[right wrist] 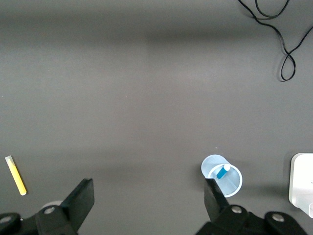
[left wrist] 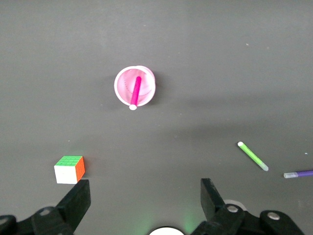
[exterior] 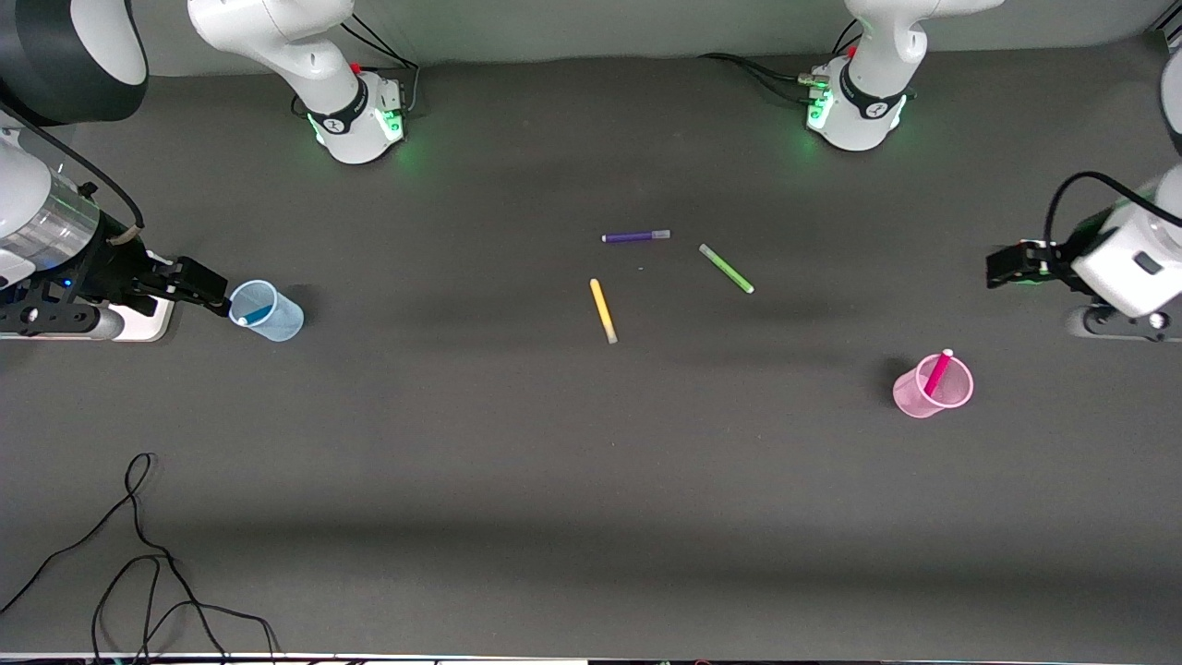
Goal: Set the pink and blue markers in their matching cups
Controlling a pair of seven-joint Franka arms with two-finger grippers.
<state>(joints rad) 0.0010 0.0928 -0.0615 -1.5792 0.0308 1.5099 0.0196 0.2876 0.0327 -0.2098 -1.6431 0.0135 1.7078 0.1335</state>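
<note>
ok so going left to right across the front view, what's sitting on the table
blue cup holding the blue marker → yellow marker → purple marker → green marker → pink cup holding the pink marker

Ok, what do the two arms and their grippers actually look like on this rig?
Both arms are glossy white with black joint bands, their round bases lit green, with black cables plugged in. The left gripper is black, with a black cable looping above its white wrist. The right gripper is black too; its fingers are flat, angular black blades.
</note>
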